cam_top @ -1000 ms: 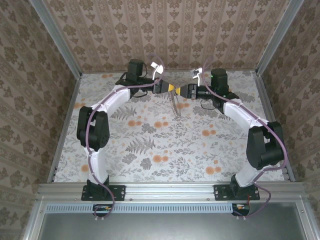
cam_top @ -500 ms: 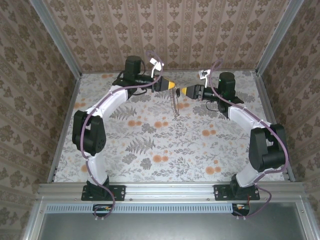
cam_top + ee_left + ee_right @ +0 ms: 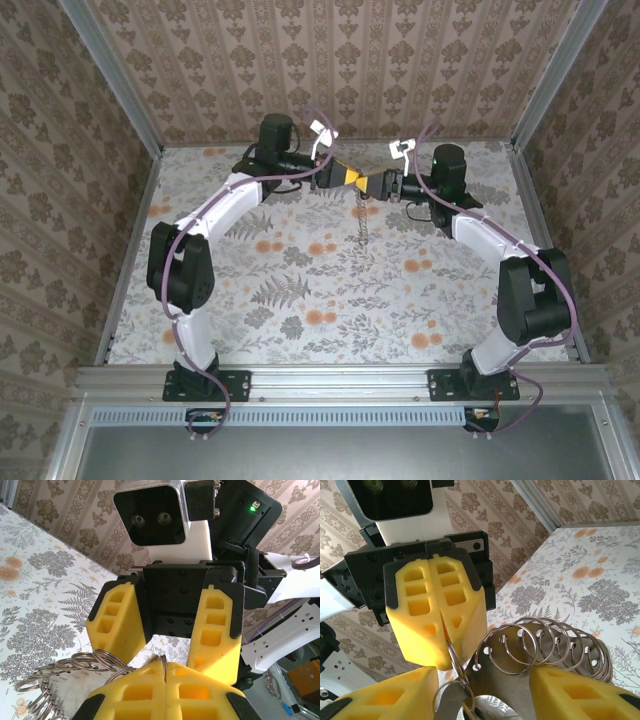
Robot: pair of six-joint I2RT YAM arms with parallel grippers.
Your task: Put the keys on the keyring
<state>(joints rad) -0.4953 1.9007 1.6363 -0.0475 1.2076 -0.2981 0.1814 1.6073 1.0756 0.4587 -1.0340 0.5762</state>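
Gripping split-ring keyring (image 3: 542, 647) in closed left claw (image 3: 441, 656) at table's (image 3: 300, 290) 12 o'clock, right claw (image 3: 164, 652) spread open just beside; probably midway, threading the key not yet done.

The keyring (image 3: 454, 656) is a thin silver split ring, held edge-on between the pressed-together yellow fingers (image 3: 415, 630) of the left gripper (image 3: 444, 661). A bunch of rings (image 3: 545, 645), also silver, fans out beside it. From above, the bunch dangles as a thin strand over the bench (image 3: 300, 300). A flat silver plate (image 3: 470, 692) hangs from the keyring; whether it is a key cannot be told.
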